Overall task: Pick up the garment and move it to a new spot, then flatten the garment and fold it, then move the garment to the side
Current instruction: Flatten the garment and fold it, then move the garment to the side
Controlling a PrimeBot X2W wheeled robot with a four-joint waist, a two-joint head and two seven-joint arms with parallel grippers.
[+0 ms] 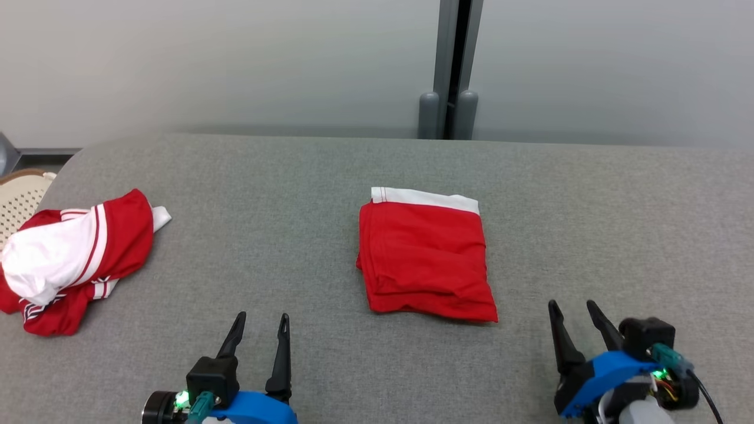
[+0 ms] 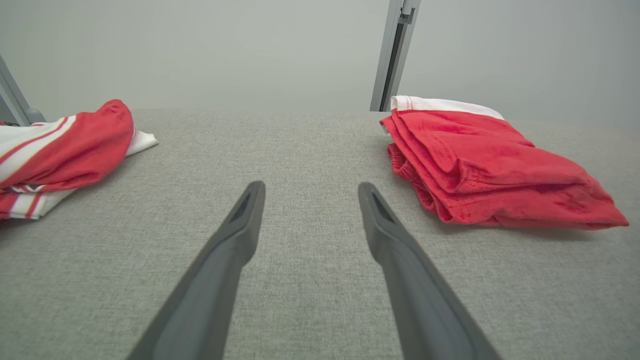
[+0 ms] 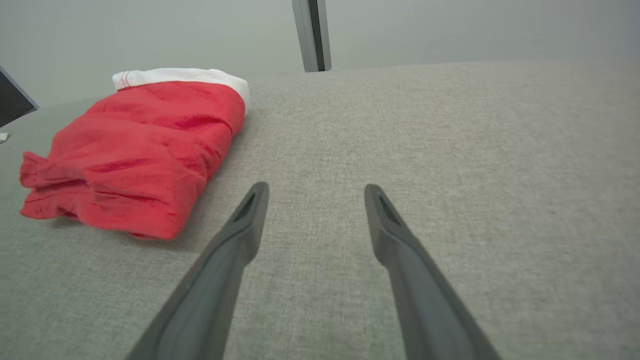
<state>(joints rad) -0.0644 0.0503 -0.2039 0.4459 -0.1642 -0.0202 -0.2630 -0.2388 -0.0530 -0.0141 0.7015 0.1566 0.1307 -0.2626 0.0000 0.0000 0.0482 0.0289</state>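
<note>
Lying folded near the middle of the grey fabric-covered bench, the red cloth garment with a white band makes a tidy, slightly rumpled rectangle of several layers. Its white band is turned toward the far edge. Nothing touches it.

Both arms hover low at the near edge, one on each side of the garment and apart from it. The left gripper is toward the near left, its two dark fingers spread apart with only bare grey fabric between them. The right gripper is toward the near right, fingers likewise spread and holding nothing.

Over by the left edge lies a crumpled red-and-white striped garment, heaped loosely and well apart from the folded one. Just past that edge, a pale woven basket peeks in. Behind the far edge stands a grey upright post against a plain pale wall.
</note>
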